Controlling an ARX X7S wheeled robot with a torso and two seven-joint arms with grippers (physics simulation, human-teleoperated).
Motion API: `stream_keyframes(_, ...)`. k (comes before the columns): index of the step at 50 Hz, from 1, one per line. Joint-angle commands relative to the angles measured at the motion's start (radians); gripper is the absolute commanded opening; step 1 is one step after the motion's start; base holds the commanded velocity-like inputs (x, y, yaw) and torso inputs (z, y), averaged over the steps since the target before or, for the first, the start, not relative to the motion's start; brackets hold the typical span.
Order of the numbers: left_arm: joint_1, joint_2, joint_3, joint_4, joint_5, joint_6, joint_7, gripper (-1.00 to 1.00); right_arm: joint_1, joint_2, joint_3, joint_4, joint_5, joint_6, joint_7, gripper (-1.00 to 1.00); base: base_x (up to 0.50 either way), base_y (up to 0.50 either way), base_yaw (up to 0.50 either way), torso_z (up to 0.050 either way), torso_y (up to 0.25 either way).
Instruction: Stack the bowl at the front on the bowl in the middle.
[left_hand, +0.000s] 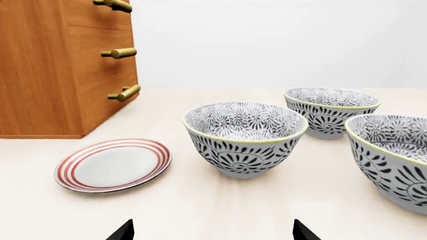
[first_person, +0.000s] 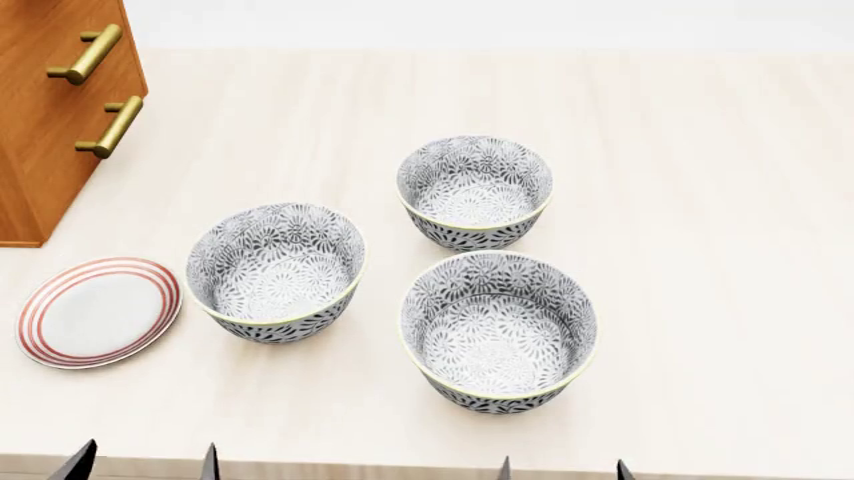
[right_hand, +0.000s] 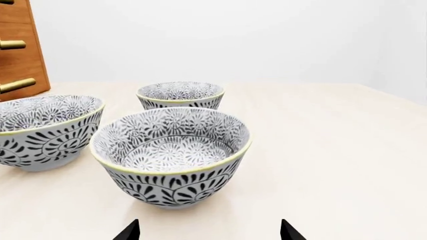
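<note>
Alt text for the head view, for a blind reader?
Three patterned bowls stand apart on a pale table, a striped plate and a wooden cabinet at the left. Both grippers wait open at the near edge.

All three views are evenly and brightly lit by soft, diffuse light with no single source discernible. Only faint, soft-edged shadows are cast on the counter (first_person: 694, 200) beneath the bowls. No glare or blown highlights are noted; a mild sheen is seen on the plate (left_hand: 113, 165). Every view is rendered sharp from near to far, without blur, grain or edge distortion. The backgrounds are washed to a uniform pale grey.
</note>
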Motion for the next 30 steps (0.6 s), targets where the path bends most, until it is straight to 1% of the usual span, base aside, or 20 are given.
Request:
stream_keyframes(1, -0.061, -0.03, 0.011, 0.182, -0.03, -0.193, -0.043, 1.0, 0.044, 0.045, -0.01, -0.246, 0.031, 0.257, 0.029, 1.0, 0.0, 0.0, 0.0, 0.0, 0.0)
stream_keyframes(4, -0.117, -0.045, 0.024, 0.283, -0.022, -0.284, -0.048, 1.0, 0.12, 0.064, -0.007, -0.366, 0.051, 0.43, 0.029, 1.0, 0.0, 0.0, 0.0, 0.0, 0.0)
stream_keyframes(5, -0.131, -0.048, 0.024, 0.301, -0.032, -0.314, -0.042, 1.0, 0.136, 0.067, -0.008, -0.385, 0.049, 0.451, 0.033, 1.0, 0.0, 0.0, 0.0, 0.0, 0.0)
stream_keyframes(6, -0.166, -0.054, 0.028, 0.33, -0.032, -0.33, -0.039, 1.0, 0.185, 0.07, -0.003, -0.422, 0.06, 0.527, 0.035, 1.0, 0.0, 0.0, 0.0, 0.0, 0.0)
stream_keyframes(7, -0.18, -0.058, 0.03, 0.346, -0.041, -0.344, -0.031, 1.0, 0.206, 0.071, -0.002, -0.434, 0.063, 0.553, 0.037, 1.0, 0.0, 0.0, 0.0, 0.0, 0.0)
stream_keyframes(8, -0.209, -0.06, 0.036, 0.355, -0.02, -0.374, -0.049, 1.0, 0.233, 0.073, -0.005, -0.449, 0.064, 0.586, 0.04, 1.0, 0.0, 0.0, 0.0, 0.0, 0.0)
stream_keyframes(9, -0.254, -0.062, 0.028, 0.366, -0.046, -0.43, -0.036, 1.0, 0.268, 0.075, -0.008, -0.459, 0.066, 0.627, 0.042, 1.0, 0.0, 0.0, 0.0, 0.0, 0.0)
stream_keyframes(11, -0.315, -0.067, 0.031, 0.368, -0.044, -0.483, -0.041, 1.0, 0.323, 0.076, -0.01, -0.471, 0.071, 0.685, 0.046, 1.0, 0.0, 0.0, 0.0, 0.0, 0.0)
stream_keyframes(15, -0.392, -0.07, 0.02, 0.372, -0.05, -0.532, -0.052, 1.0, 0.433, 0.078, -0.011, -0.5, 0.077, 0.797, 0.061, 1.0, 0.0, 0.0, 0.0, 0.0, 0.0)
stream_keyframes(19, -0.409, -0.073, 0.028, 0.37, -0.049, -0.534, -0.058, 1.0, 0.471, 0.073, -0.006, -0.487, 0.08, 0.827, 0.072, 1.0, 0.0, 0.0, 0.0, 0.0, 0.0)
stream_keyframes(28, -0.411, -0.088, 0.049, 0.367, -0.029, -0.51, -0.076, 1.0, 0.478, 0.073, -0.021, -0.461, 0.065, 0.805, 0.1, 1.0, 0.0, 0.0, 0.0, 0.0, 0.0)
stream_keyframes(30, -0.412, -0.091, 0.047, 0.372, -0.031, -0.511, -0.078, 1.0, 0.474, 0.077, -0.037, -0.468, 0.048, 0.796, 0.115, 1.0, 0.0, 0.5, 0.0, 0.0, 0.0)
